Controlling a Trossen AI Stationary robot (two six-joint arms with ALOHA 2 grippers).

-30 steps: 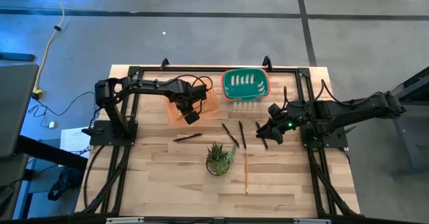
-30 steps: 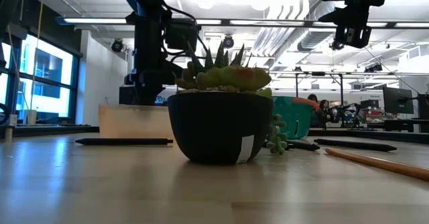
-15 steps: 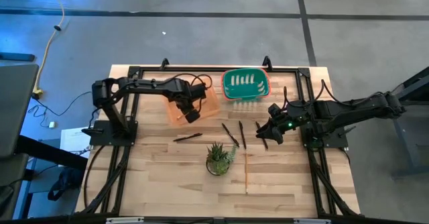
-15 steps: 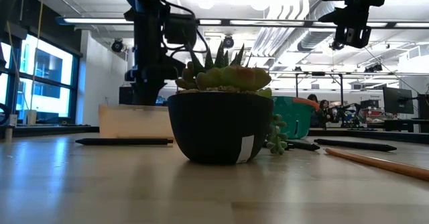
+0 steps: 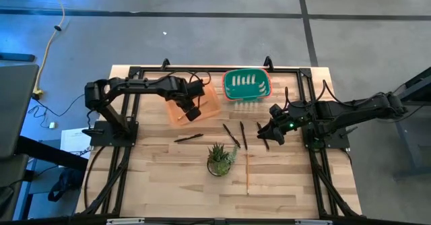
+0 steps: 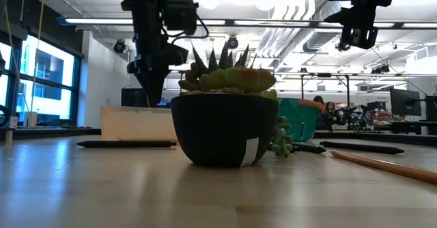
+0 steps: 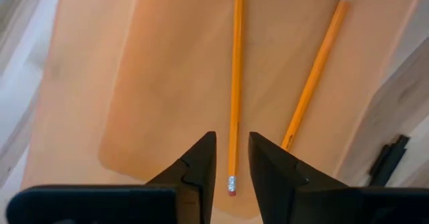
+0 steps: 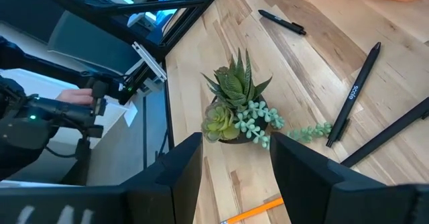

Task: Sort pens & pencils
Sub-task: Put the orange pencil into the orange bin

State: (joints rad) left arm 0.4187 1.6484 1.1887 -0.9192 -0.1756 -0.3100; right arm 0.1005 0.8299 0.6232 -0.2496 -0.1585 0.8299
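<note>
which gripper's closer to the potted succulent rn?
Right. The right gripper hangs over the table just beside the potted succulent, with pens between them. The left gripper is farther off, over the orange tray.

You're in a robotics lab: exposed ceiling ducts (image 6: 287, 40) and strip lights (image 6: 205, 22) overhead, monitors (image 6: 405, 102) on far benches, a taped concrete floor (image 5: 202, 36) around the wooden table (image 5: 175, 178).
</note>
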